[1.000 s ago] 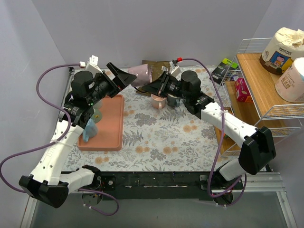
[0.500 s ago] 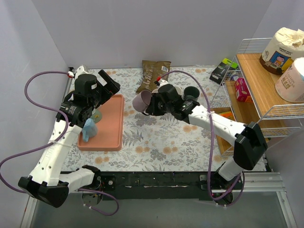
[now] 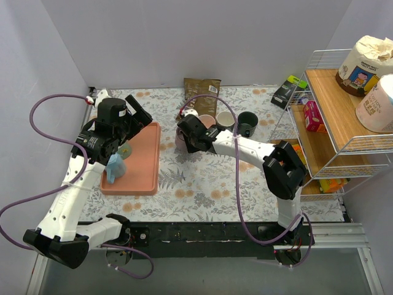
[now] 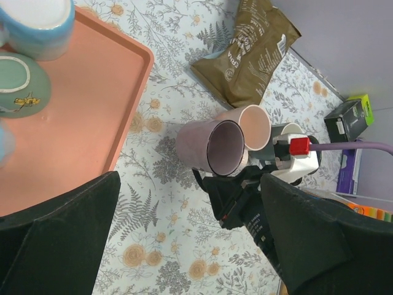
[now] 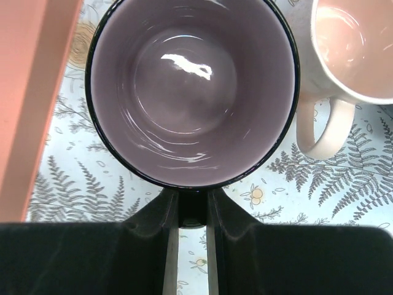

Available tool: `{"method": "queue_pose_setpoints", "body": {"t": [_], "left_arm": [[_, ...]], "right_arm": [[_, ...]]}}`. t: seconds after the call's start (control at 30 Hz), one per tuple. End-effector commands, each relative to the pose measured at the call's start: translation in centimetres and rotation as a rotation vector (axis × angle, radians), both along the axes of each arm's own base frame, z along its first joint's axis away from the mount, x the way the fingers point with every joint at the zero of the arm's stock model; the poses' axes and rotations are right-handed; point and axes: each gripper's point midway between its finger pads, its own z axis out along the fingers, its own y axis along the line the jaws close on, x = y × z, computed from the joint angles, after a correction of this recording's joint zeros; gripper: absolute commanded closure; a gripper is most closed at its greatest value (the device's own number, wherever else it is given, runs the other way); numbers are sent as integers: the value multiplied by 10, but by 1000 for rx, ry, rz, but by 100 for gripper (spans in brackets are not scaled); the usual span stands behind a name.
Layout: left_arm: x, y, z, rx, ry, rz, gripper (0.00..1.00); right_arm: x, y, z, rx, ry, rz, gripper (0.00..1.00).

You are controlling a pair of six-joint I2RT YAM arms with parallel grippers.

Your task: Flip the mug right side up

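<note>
A table (image 3: pixel 202 184) under a floral, ferny cloth is seen, boxed in by plain pale-lilac walls (image 3: pixel 202 43). A salmon tray (image 3: pixel 146 172) is laid at the left of the top view, with a blue cup (image 4: pixel 34 24) and a green dish (image 4: pixel 15 83) on it. A brown pouch (image 3: pixel 201 92) is lying at top centre, and a wire rack (image 3: pixel 328 107) with wooden shelves is parked at the right edge.

Pincers next. The right gripper (image 5: pixel 192 206) is clamped tight on the purple mug (image 5: pixel 190 92), fingers nearly together around a dark bit at the mug's near edge; handle or wall, can't be told. The mug is placed upper-centre on the cloth, just right of the tray, mouth turned up at the wrist camera. Whether its base is on the cloth can't be made out. A pink mug (image 5: pixel 359 49) is found right beside it, touching or nearly. The left gripper (image 3: pixel 138 110) is held over the tray's upper corner, fingers spread wide apart.

From the top, the purple mug is mostly hidden under the right wrist. Its outer wall is best shown in the left wrist view, along with a red plug (image 4: pixel 299 146) on the right arm. The glossy inside is shown best by the right wrist view. The rack's shelves are caught best by the top view.
</note>
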Motion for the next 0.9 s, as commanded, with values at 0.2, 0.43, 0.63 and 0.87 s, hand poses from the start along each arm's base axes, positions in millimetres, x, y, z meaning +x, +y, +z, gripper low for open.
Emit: {"method": "queue_pose_setpoints", "body": {"t": [0.2, 0.43, 0.63, 0.87], "left_arm": [[-19, 13, -7, 10, 83, 58, 2], [-30, 16, -22, 13, 147, 72, 2], [-40, 22, -32, 27, 192, 101, 2], [-48, 28, -42, 40, 234, 128, 2]], "right_arm": [[37, 16, 0, -33, -150, -13, 99], [47, 22, -8, -58, -162, -16, 99], [45, 30, -18, -43, -136, 5, 99], [34, 40, -23, 5, -75, 44, 66]]}}
